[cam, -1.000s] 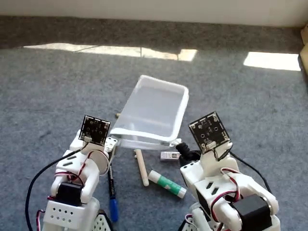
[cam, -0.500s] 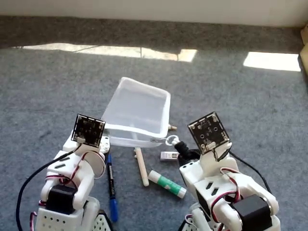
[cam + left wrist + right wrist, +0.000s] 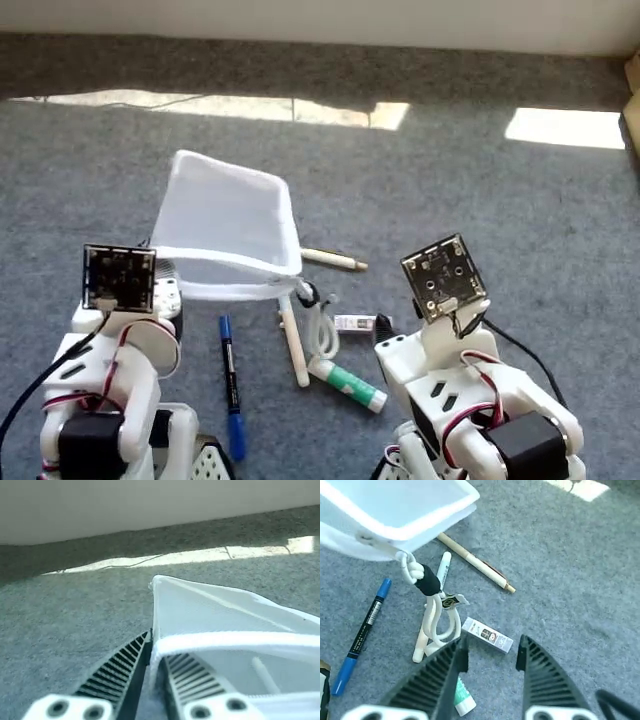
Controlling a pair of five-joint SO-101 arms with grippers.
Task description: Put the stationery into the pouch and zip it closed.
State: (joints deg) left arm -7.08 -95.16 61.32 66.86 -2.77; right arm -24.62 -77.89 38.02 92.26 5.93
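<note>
**While the left pincer (image 3: 154, 662) clamps the pouch (image 3: 225, 610), the small box (image 3: 487, 634) lies closest to the right pincer (image 3: 490, 652)**

As the high view shows, the pouch mouth faces the arms, lifted at the left arm's side. The blue marker (image 3: 230, 385), white stick (image 3: 293, 347) and glue stick (image 3: 347, 383) lie on the grey carpet (image 3: 520, 230) between the arms.

In the left wrist view, the fingers are together on the pouch's rim.

In the right wrist view, the right pincer hangs apart and empty high above the carpet, with the small box beyond its fingertips. The box's long axis runs nearly from finger to finger, so I judge a wrist turn is needed before closing. The right arm is clearly the nearer one.
</note>
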